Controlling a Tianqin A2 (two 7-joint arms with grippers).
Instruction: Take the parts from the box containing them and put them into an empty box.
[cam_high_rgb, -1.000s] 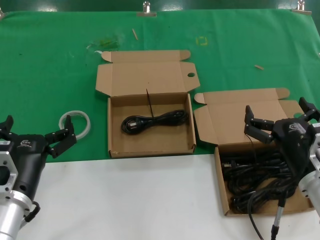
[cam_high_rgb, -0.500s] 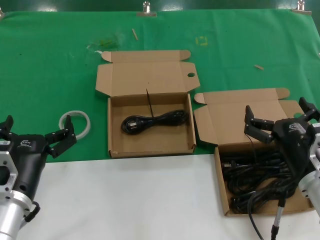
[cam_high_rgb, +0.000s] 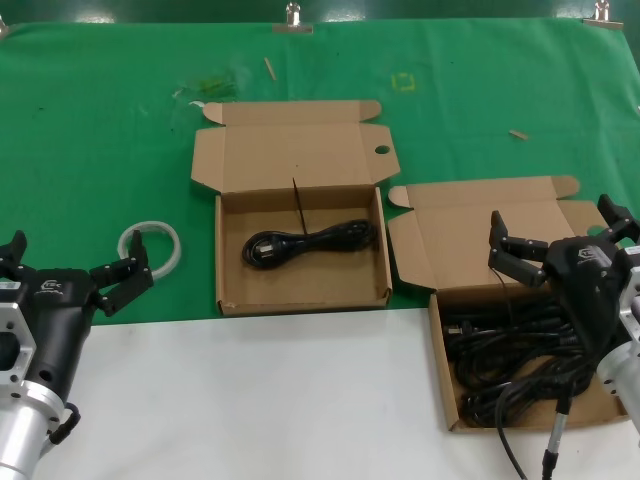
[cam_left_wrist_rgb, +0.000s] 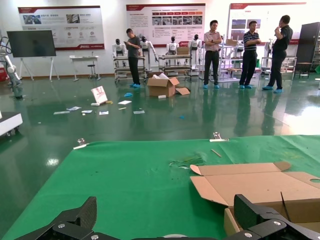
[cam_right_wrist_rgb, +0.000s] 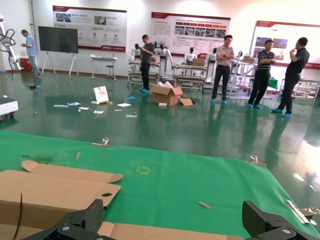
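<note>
Two brown cartons lie open on the table. The right box (cam_high_rgb: 452, 238) holds a heap of black power cords (cam_high_rgb: 508, 350). The middle box (cam_high_rgb: 300, 298) holds one bundled cord (cam_high_rgb: 310, 242). My right gripper (cam_high_rgb: 560, 232) hovers open above the back of the right box, over its lid flap, with nothing between its fingers. In the right wrist view that gripper (cam_right_wrist_rgb: 175, 221) frames green cloth and the middle box's lid (cam_right_wrist_rgb: 55, 192). My left gripper (cam_high_rgb: 70, 262) stands open and empty at the near left, beside the white ring (cam_high_rgb: 150, 250); its wrist view (cam_left_wrist_rgb: 170, 220) shows the middle box's lid (cam_left_wrist_rgb: 260, 186).
A white table surface (cam_high_rgb: 250, 400) runs along the front below the green cloth (cam_high_rgb: 100, 130). Small wood scraps (cam_high_rgb: 268, 67) (cam_high_rgb: 517, 133) lie near the back. Metal clips (cam_high_rgb: 292, 18) hold the cloth's far edge. A cable (cam_high_rgb: 555, 440) hangs from my right arm.
</note>
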